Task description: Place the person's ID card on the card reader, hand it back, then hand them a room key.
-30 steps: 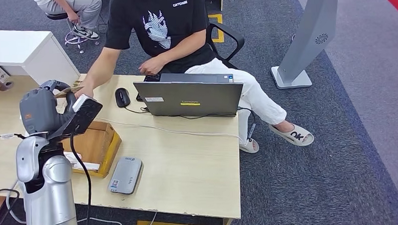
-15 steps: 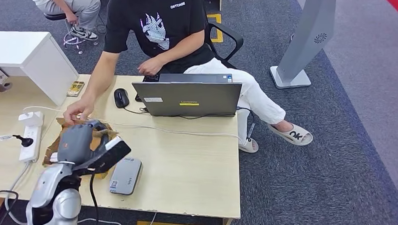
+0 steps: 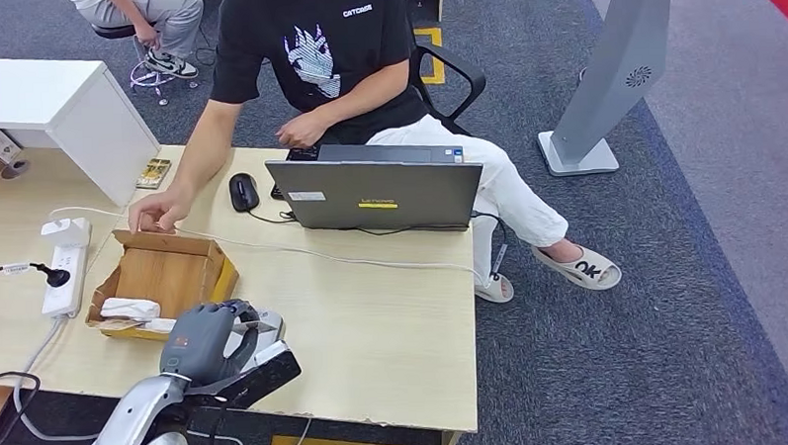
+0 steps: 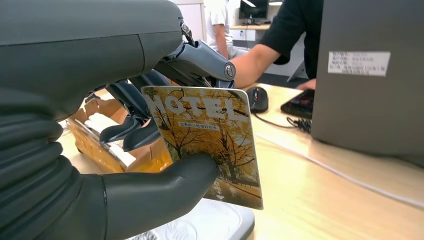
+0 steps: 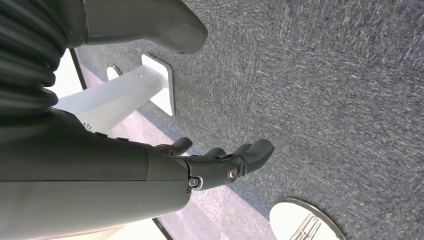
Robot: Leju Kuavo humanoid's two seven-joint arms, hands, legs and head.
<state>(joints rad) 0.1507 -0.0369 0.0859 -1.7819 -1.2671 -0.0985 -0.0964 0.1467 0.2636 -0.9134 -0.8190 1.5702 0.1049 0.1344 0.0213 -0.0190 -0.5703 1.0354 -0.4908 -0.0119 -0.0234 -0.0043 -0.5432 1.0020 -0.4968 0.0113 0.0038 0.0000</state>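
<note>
Left hand (image 3: 208, 340) low at the desk's near edge, directly over the grey card reader (image 3: 265, 326), which it largely covers in the head view. Thumb and dark fingers (image 4: 131, 131) pinch a card (image 4: 207, 145) printed with yellow autumn trees and the word "HOTEL"; the card stands tilted, its lower edge just above the pale top of the reader (image 4: 210, 222). Whether the card touches the reader cannot be told.

Cardboard box (image 3: 169, 275) at 11 o'clock from the hand, just beside the reader, with white wrapped items inside. Person's hand (image 3: 152, 213) resting on the box's far rim, at 12 o'clock from the robot's hand. Laptop (image 3: 384, 193) and black mouse (image 3: 242, 191) at 1 o'clock, well apart from the reader.

Right hand (image 5: 220, 162) hanging over grey carpet (image 5: 325, 100), fingers loosely apart, holding nothing.
</note>
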